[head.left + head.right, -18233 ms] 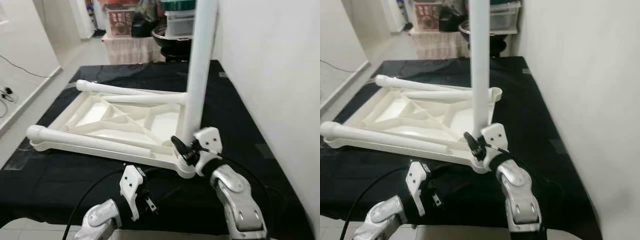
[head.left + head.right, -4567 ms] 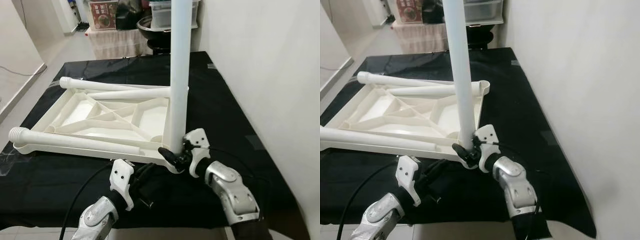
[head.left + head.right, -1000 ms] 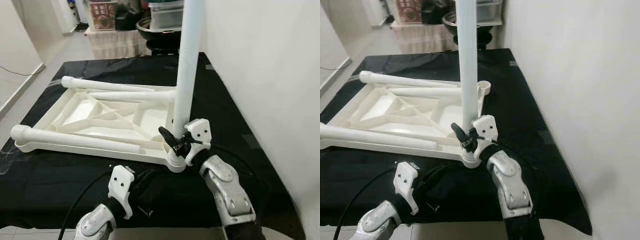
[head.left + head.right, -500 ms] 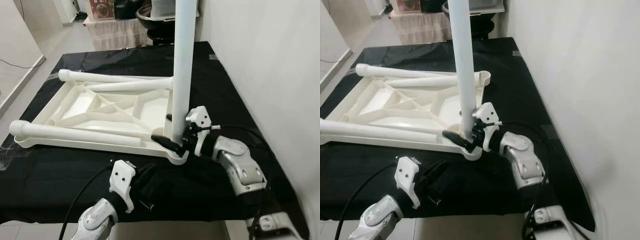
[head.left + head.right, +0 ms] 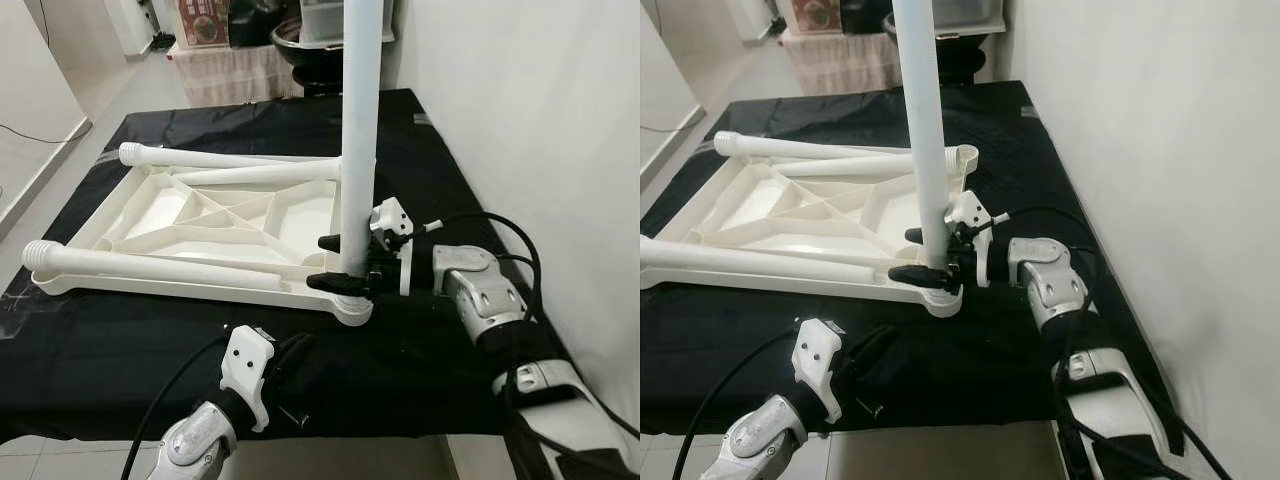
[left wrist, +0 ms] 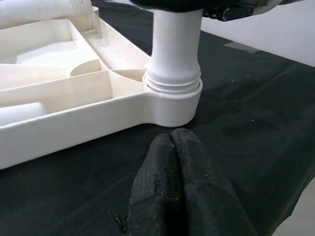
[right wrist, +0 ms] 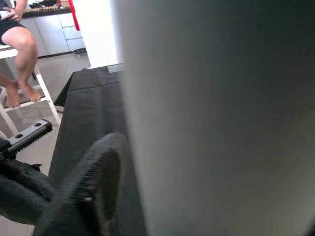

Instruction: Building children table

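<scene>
The white tabletop (image 5: 200, 215) lies upside down on the black-covered bench. One white leg (image 5: 360, 130) stands upright in the near right corner socket (image 6: 173, 101). My right gripper (image 5: 328, 262) reaches in from the right and is open around this leg just above the socket, one finger (image 5: 332, 241) behind it and one in front. Another leg (image 5: 150, 265) lies along the near edge, and two more (image 5: 230, 158) lie at the far edge. My left gripper (image 6: 173, 142) is shut and empty, low on the cloth, just short of the socket.
A white wall (image 5: 520, 120) runs close along the bench's right side. Boxes and a black basin (image 5: 300, 30) stand behind the bench. Open floor (image 5: 40, 130) lies to the left. A seated person's legs (image 7: 19, 54) appear in the right wrist view.
My right forearm has swung round to the right, so the gripper now reaches around the upright leg from the side instead of from the front. The left gripper stays put.
</scene>
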Controlling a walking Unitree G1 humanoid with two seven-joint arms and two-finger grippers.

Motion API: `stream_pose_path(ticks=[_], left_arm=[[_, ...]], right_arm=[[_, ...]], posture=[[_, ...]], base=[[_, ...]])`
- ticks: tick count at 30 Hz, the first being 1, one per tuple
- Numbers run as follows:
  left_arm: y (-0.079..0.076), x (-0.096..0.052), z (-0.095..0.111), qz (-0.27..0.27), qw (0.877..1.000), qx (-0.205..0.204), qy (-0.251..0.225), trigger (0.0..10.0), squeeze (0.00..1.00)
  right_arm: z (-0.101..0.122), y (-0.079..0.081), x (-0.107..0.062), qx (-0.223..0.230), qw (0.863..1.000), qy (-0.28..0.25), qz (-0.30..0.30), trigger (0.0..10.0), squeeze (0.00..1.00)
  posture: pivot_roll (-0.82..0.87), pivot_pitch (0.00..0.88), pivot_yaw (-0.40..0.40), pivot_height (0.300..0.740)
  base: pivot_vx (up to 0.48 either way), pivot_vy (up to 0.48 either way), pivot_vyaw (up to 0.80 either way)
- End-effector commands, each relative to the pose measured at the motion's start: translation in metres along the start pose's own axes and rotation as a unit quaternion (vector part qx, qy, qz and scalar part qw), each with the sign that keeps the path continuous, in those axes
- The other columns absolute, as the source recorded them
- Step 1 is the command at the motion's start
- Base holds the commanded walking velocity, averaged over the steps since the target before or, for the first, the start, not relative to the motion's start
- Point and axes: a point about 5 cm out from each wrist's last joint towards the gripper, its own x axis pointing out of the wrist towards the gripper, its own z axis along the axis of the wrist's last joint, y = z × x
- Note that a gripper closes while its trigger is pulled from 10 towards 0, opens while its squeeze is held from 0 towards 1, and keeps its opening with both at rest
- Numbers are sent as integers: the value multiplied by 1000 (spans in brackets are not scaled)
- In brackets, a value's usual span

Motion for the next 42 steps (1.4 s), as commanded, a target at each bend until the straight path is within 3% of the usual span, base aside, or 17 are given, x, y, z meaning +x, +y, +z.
stream_pose_path(ticks=[1,10,11,12,13,14,16,17,18,28,29,30,31,33,37,38,42], left_arm=[[-1,-2,-2,0,1000,-1,6,10000,0],[-1,-3,-2,-6,1000,-6,7,10000,0],[-1,-4,-2,-6,1000,-6,7,10000,0],[-1,-4,-2,-7,1000,-6,7,10000,0],[-1,-5,-1,-6,1000,-7,6,10000,0],[-1,-5,-1,-6,1000,-7,6,10000,0],[2,-8,0,-3,1000,-8,6,10000,0],[2,-8,0,-3,1000,-8,6,10000,0],[3,-8,0,-5,1000,-8,7,10000,0],[5,-4,-2,-20,1000,-6,12,10000,0],[6,-3,-2,-16,1000,-4,11,10000,0],[6,-3,-2,-10,1000,-2,10,10000,0],[6,-3,-2,-10,1000,-2,10,10000,0],[6,-2,-3,-3,1000,-1,8,10000,0],[5,-2,-3,-3,1000,-2,9,10000,0],[4,-2,-4,-5,1000,-2,9,10000,0],[3,-2,-4,-8,1000,-4,9,10000,0]], right_arm=[[-7,7,7,7,1000,3,23,0,0],[-23,5,-11,4,1000,19,-17,0,0],[-28,5,-12,1,998,25,-51,0,0],[-35,8,-12,4,993,36,-108,0,0],[-50,14,-13,26,977,52,-206,0,0],[-50,14,-13,26,977,52,-206,0,0],[-84,53,-14,97,914,85,-385,0,0],[-84,53,-14,97,914,85,-385,0,0],[-87,67,-14,82,899,100,-418,0,0],[-81,54,-14,50,897,93,-430,0,0],[-79,52,-13,46,897,90,-429,4000,0],[-72,48,-9,53,909,65,-408,10000,1000],[-72,48,-9,53,909,65,-408,10000,1000],[-51,45,-2,55,933,12,-356,10000,1000],[-33,45,-1,47,951,-25,-305,10000,1000],[-24,45,-4,32,964,-38,-262,10000,0],[-14,44,-11,6,981,-38,-188,10000,0]], posture=[[24,138,48,740],[3,147,60,740],[-3,156,56,740],[-2,161,51,740],[-6,165,51,740],[-6,165,51,740],[-17,176,72,740],[-17,176,72,740],[-17,178,80,740],[-20,153,75,740],[-17,147,74,740],[-13,140,68,740],[-13,140,68,740],[-8,128,58,740],[-8,126,58,740],[-8,122,57,740],[-6,120,52,740]], base=[[0,0,0],[0,0,0],[0,0,0],[0,0,0],[0,0,0],[0,0,0],[0,0,0],[0,0,0],[0,0,0],[0,0,0],[0,0,0],[0,0,0],[0,0,0],[0,0,0],[0,0,0],[0,0,0],[0,0,0]])
